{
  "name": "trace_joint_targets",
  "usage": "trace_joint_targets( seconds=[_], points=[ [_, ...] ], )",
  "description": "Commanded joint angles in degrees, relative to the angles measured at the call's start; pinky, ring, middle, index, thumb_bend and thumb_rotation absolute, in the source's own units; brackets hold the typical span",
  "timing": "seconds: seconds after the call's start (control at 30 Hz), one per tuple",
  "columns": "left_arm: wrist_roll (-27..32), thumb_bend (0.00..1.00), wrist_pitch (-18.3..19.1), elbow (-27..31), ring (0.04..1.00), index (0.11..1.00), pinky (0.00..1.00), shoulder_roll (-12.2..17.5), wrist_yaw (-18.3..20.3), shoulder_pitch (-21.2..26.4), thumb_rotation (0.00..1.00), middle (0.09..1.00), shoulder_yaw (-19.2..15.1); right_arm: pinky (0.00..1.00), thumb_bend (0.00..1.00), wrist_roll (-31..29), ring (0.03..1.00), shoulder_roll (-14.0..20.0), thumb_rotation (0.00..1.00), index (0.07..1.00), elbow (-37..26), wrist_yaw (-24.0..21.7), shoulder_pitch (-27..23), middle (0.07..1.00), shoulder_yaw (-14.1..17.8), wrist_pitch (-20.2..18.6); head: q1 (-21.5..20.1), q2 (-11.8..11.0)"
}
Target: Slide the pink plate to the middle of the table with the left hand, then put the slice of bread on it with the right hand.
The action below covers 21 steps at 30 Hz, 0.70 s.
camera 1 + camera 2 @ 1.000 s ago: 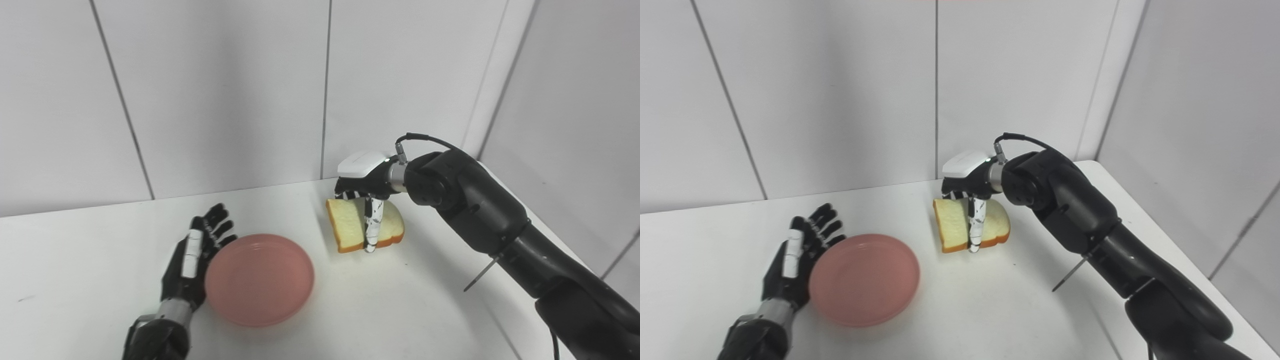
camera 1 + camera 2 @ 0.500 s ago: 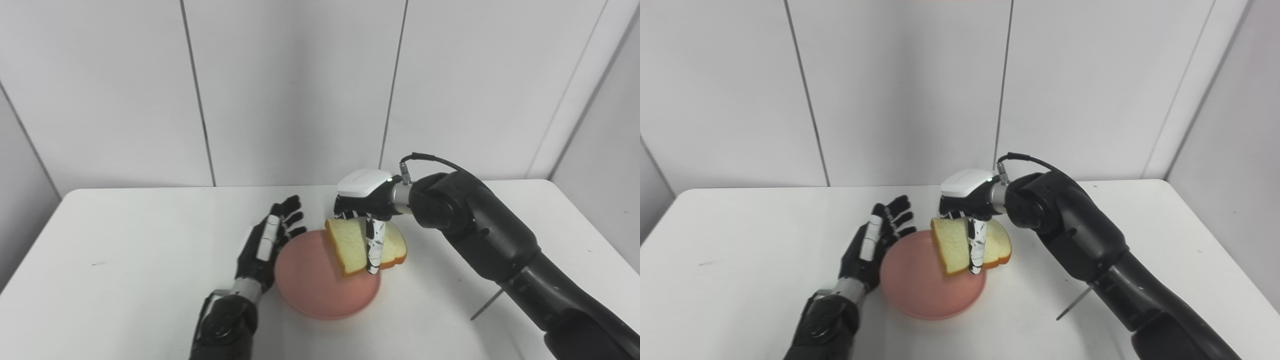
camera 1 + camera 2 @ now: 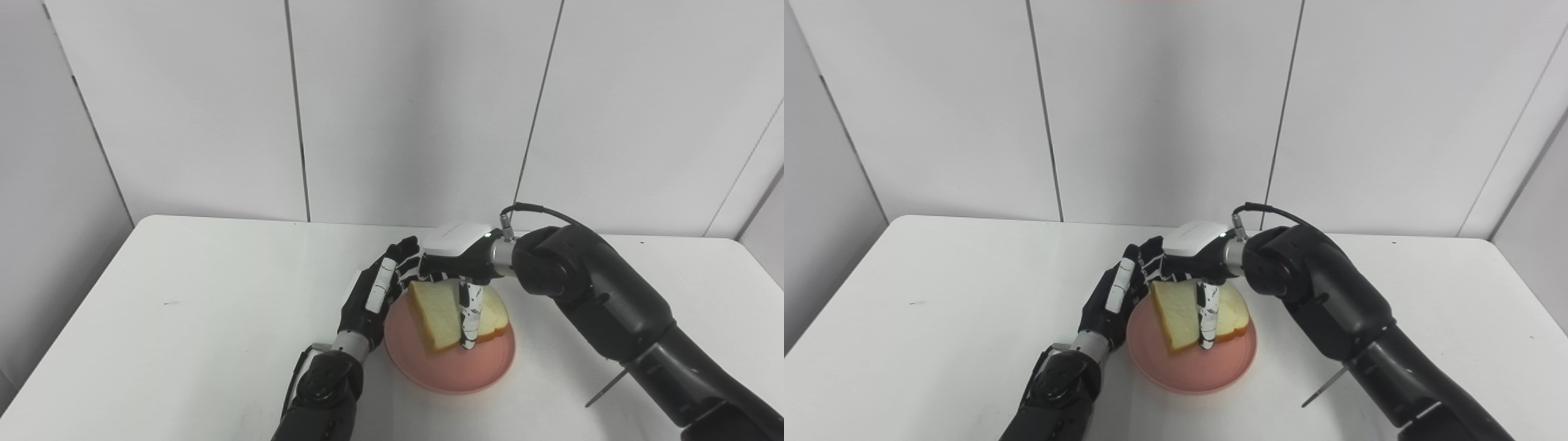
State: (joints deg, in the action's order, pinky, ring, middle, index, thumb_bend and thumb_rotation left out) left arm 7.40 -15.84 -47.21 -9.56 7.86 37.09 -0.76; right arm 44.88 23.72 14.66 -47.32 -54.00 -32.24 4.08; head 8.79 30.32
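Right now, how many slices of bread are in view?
1. The slice of bread is tilted over the pink plate, gripped by the right hand. The left hand rests open at the plate's left rim. None other shows.

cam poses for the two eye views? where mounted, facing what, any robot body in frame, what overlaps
Left eye view: on the head, looking down at the white table; both black arms rise from the bottom edge.
Right eye view: beside it, slightly to the right, same downward aim; same arms.
Shared: round pink plate, left hand open at its left rim, right hand shut on the tilted slice of bread over it, white panelled wall.
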Motion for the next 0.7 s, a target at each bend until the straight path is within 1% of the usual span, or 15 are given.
trace_joint_targets(
  seconds=[0.0, 0.1, 0.33, 0.37, 0.5, 0.57, 0.67],
  points=[
    [-0.56, 0.95, 0.34, -0.54, 0.882, 0.815, 0.79, -0.07, -0.29, -2.49, 0.89, 0.894, 0.33, 0.33, 0.52, -0.32, 0.413, -0.32, 0.15, 0.490, -0.13, 2.17, -1.48, 0.501, 0.76, 0.80, 0.31, 0.11],
    [-0.83, 0.94, 0.68, 0.26, 0.874, 0.820, 0.78, 0.27, -0.50, -3.06, 0.90, 0.895, 0.50, 0.38, 0.52, -0.22, 0.471, -1.27, 0.15, 0.490, 1.48, 3.02, -0.61, 0.535, 0.90, -0.44, 0.43, 0.27],
    [-0.28, 0.94, 1.33, 1.78, 0.866, 0.798, 0.78, 0.86, -0.23, -3.91, 0.89, 0.883, 0.39, 0.37, 0.52, 1.25, 0.446, -2.19, 0.15, 0.493, 4.13, 4.52, -0.26, 0.526, 0.52, -0.78, -0.62, 0.69],
    [-0.16, 0.94, 1.37, 1.82, 0.867, 0.801, 0.78, 0.92, -0.09, -3.94, 0.89, 0.882, 0.35, 0.37, 0.52, 1.64, 0.459, -2.19, 0.16, 0.494, 4.17, 4.66, -0.21, 0.541, 0.42, -0.99, -0.66, 0.70],
    [-0.53, 0.95, 1.56, 1.56, 0.867, 0.806, 0.77, 0.92, -0.37, -3.94, 0.90, 0.891, 0.53, 0.39, 0.52, 2.23, 0.475, -1.80, 0.16, 0.495, 3.35, 4.00, 0.24, 0.556, 0.56, -1.40, -0.94, 0.68],
    [-0.82, 0.96, 1.40, 1.06, 0.860, 0.807, 0.76, 0.88, -0.63, -3.74, 0.90, 0.887, 0.66, 0.42, 0.52, 1.55, 0.502, -1.65, 0.16, 0.496, 3.05, 3.18, 0.51, 0.578, 0.89, -1.51, -0.98, 0.66],
    [-0.83, 0.96, 1.81, 1.30, 0.858, 0.805, 0.76, 0.79, -0.84, -3.72, 0.90, 0.886, 0.70, 0.44, 0.52, 0.18, 0.515, -1.37, 0.16, 0.496, 2.97, 2.26, 0.88, 0.588, 0.99, -0.78, -1.22, 0.62]
  ],
)
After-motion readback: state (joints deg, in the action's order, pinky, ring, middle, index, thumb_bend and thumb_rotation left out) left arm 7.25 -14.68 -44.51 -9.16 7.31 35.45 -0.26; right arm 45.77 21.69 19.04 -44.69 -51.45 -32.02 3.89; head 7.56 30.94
